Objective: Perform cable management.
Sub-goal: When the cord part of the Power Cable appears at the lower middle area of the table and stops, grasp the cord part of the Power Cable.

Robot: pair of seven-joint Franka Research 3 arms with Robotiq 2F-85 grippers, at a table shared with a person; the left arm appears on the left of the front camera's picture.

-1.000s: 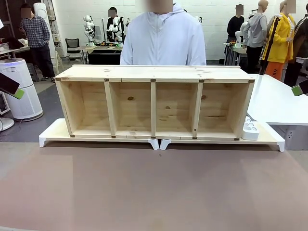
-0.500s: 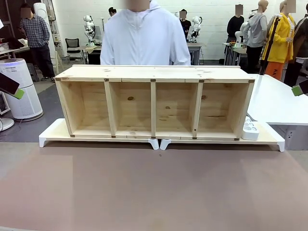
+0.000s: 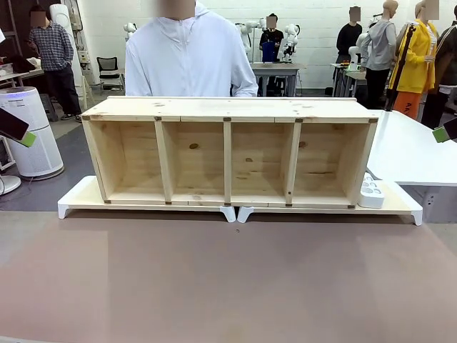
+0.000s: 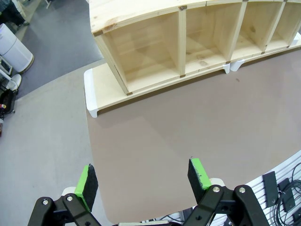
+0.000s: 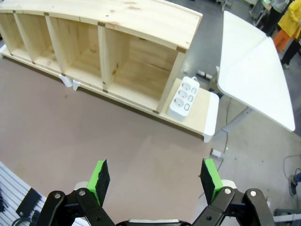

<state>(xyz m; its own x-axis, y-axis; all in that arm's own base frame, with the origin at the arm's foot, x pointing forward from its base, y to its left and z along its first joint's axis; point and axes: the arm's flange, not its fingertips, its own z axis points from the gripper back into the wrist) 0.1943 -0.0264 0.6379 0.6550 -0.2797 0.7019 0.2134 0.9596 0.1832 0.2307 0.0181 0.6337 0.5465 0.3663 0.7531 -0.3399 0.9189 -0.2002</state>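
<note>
The cable is out of view. My left gripper [image 4: 143, 178] hangs open high over the brown table's [image 4: 155, 141] left part, with nothing between its green pads [image 4: 86, 181]. Over the table's right part my right gripper [image 5: 155, 182] is also open and empty. In the front view one green-tipped finger of each pokes in at the edges, the left gripper [image 3: 21, 134] at the left and the right gripper [image 3: 443, 132] at the right. A person in a white hooded top [image 3: 189, 61] stands behind the wooden shelf, hands hidden.
A pine shelf [image 3: 228, 153] with several open compartments lies across the far side on two white risers [image 3: 78, 200]. A white power strip [image 5: 183, 98] leans at its right end. A white side table [image 5: 254, 70] stands to the right.
The person behind the shelf has stepped toward the picture's left. Both grippers stay where they were, still open.
</note>
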